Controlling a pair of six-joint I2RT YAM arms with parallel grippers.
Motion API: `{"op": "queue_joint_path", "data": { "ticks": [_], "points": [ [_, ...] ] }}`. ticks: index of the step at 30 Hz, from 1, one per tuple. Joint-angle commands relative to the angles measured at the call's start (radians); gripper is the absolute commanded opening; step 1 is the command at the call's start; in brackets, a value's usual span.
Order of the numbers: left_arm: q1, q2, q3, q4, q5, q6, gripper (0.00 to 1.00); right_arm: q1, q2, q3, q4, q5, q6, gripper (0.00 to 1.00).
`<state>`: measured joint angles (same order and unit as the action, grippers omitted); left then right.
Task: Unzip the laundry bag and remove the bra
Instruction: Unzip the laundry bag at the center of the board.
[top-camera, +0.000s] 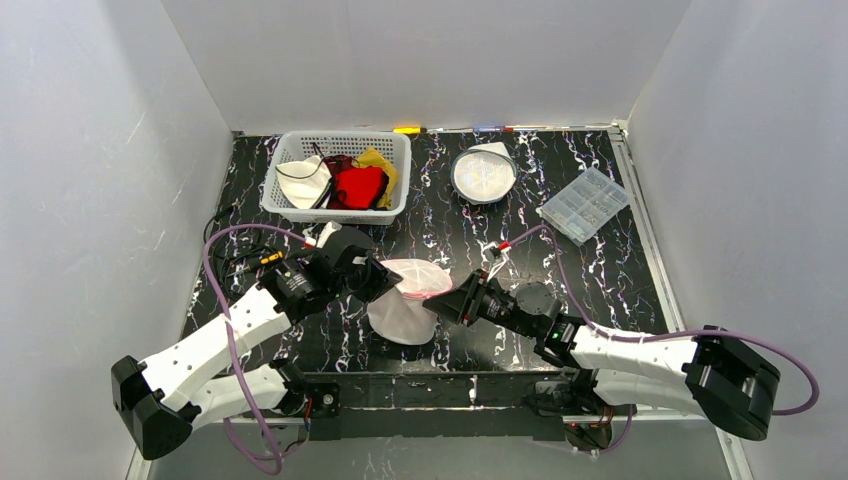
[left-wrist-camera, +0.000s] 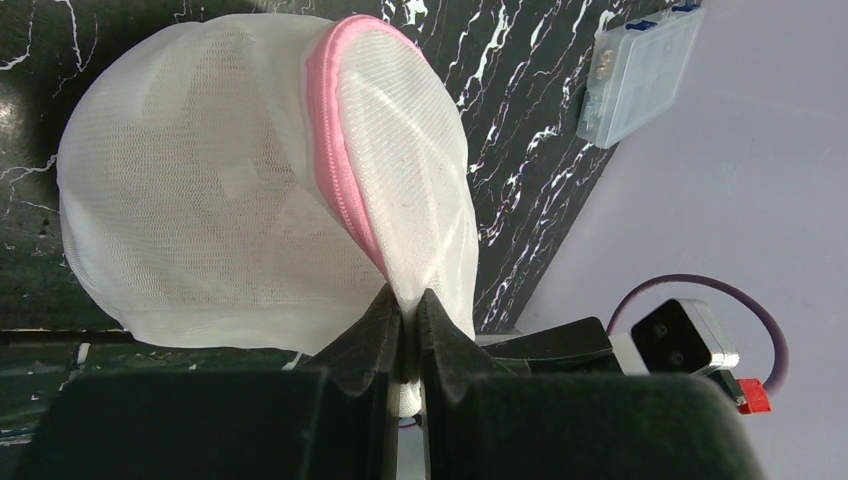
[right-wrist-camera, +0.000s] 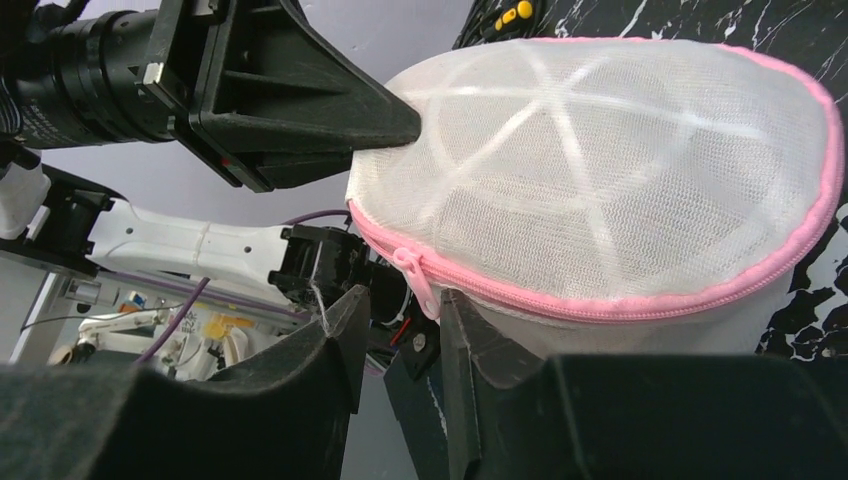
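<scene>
From above, we see the laundry bag (top-camera: 405, 308), white mesh with a pink seam, sitting on the dark marbled surface (top-camera: 600, 285) near the front edge, between the two arms. The left gripper (top-camera: 388, 283) meets its upper left side and the right gripper (top-camera: 445, 302) reaches its right side. At the back stand a white basket (top-camera: 290, 208) holding red, yellow and white garments (top-camera: 358, 186), a round mesh pouch (top-camera: 483, 173) and a clear compartment box (top-camera: 584, 205), all well apart from the bag.

In the left wrist view, the left gripper is closed tight, pinching a fold of the bag's mesh between its fingers (left-wrist-camera: 375, 325), just beside the pink zipper (left-wrist-camera: 335, 170). The bag bulges upward from the pinch. We cannot make out what lies inside.

In the right wrist view, the zipper runs closed along the whole stretch we can see. Its pink zipper pull (right-wrist-camera: 418, 287) hangs down at the left end, in the gap between the right gripper's fingers. That gripper stands partly open, the gap wider than the pull, and we see no firm clamp on it.
</scene>
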<state>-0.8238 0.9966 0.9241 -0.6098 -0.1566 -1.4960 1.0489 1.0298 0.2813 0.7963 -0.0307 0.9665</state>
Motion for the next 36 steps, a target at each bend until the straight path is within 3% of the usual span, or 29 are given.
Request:
{"op": "queue_joint_path", "data": {
  "ticks": [1,18,36],
  "points": [
    [-0.001,-0.021,-0.013,-0.016,0.006,-0.001,0.00,-0.011,-0.032,-0.011,0.064,0.060,0.005,0.39],
    [0.000,-0.021,-0.019,-0.012,0.013,-0.001,0.00,-0.016,-0.014,-0.005,0.080,0.054,0.015,0.24],
    [0.000,-0.025,-0.021,-0.010,0.011,-0.003,0.00,-0.015,0.045,0.042,0.017,-0.018,-0.006,0.27]
  ]
}}
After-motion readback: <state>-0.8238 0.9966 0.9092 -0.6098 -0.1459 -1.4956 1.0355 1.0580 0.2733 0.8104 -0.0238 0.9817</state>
